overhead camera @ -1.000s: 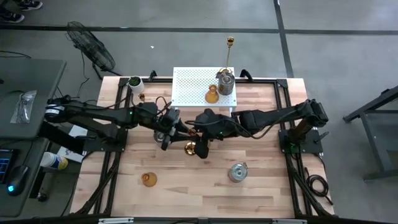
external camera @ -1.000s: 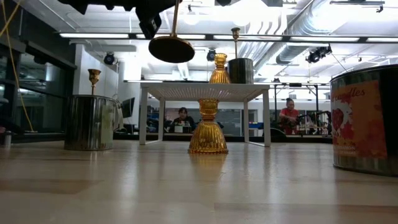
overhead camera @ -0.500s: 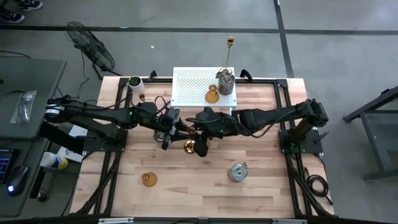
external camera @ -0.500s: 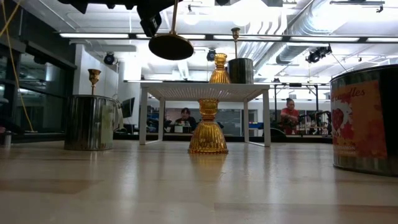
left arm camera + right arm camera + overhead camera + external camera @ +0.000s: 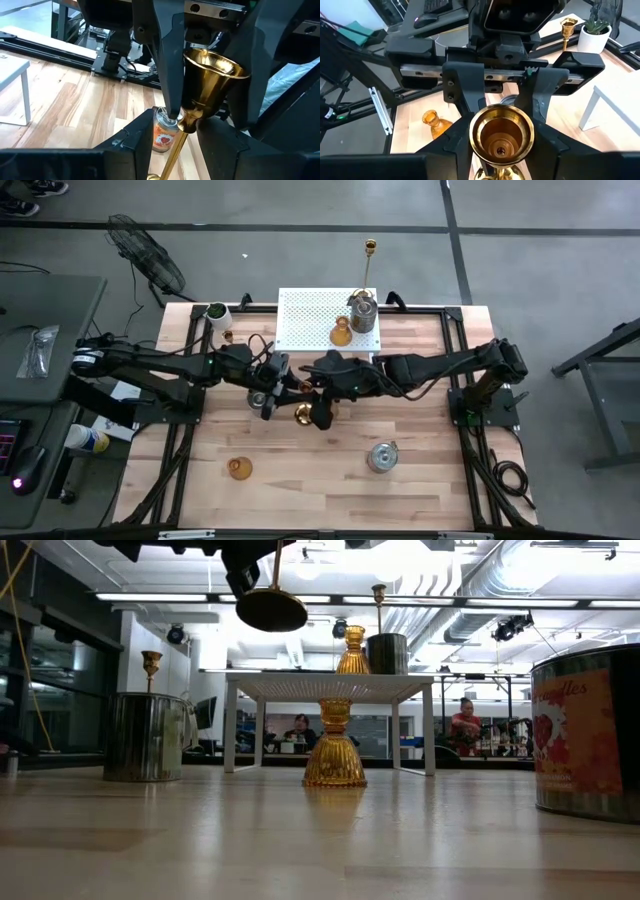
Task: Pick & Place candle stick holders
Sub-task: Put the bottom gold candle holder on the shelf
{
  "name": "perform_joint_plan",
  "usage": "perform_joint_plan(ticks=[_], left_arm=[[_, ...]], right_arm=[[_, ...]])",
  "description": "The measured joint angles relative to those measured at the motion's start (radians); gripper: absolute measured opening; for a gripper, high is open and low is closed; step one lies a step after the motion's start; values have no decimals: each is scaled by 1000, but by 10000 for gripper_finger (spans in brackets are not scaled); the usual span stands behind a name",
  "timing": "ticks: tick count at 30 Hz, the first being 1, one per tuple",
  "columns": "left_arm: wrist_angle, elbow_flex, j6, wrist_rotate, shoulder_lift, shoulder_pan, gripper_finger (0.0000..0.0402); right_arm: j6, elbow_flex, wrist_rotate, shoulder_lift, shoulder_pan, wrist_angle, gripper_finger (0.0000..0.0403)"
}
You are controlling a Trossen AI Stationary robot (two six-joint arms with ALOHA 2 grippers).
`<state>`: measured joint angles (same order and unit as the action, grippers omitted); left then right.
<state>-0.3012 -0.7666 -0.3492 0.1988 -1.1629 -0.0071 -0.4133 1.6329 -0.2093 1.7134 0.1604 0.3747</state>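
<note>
A gold candle stick holder (image 5: 215,75) hangs upright in mid-air over the table's middle, cup up. Its round base (image 5: 272,610) is well above the wood. My right gripper (image 5: 502,145) comes from the right, slanting down, and is shut on the cup. My left gripper (image 5: 175,125) comes level from the left. Its fingers stand on either side of the thin stem just under the cup, with a gap showing on both sides. In the high view the two grippers meet nose to nose (image 5: 305,395). My right gripper pinches the gold holder's cup (image 5: 502,132) between its two fingers, one on each side wall (image 5: 187,60) near the rim. The fingers slant down from the table's right side. The holder hangs upright below them, stem and base clear of the table.
The white perforated rack (image 5: 310,320) at the far middle carries an amber holder (image 5: 341,333), a silver cup (image 5: 362,313) and a gold stick (image 5: 369,250). On the table are an amber holder (image 5: 239,469), a tin (image 5: 382,456), a silver cup (image 5: 258,398) and a potted plant (image 5: 217,312).
The hanging gold holder's base has crept slightly upward in the low view. Both arms have otherwise kept still, and neither gripper's finger gap has changed.
</note>
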Motion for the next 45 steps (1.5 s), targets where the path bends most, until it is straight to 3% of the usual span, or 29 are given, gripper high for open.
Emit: perform_joint_plan(ticks=[9,17,35,45], left_arm=[[3,0,2,-8,0,0,132],[4,0,3,-6,0,-1,28],[9,0,4,-7,0,-1,30],[16,0,5,-16,0,0,30]], right_arm=[[0,0,-1,0,0,1,129],[2,0,-6,1,-1,6,129],[-7,0,2,1,0,5,144],[-35,0,9,1,3,7,223]])
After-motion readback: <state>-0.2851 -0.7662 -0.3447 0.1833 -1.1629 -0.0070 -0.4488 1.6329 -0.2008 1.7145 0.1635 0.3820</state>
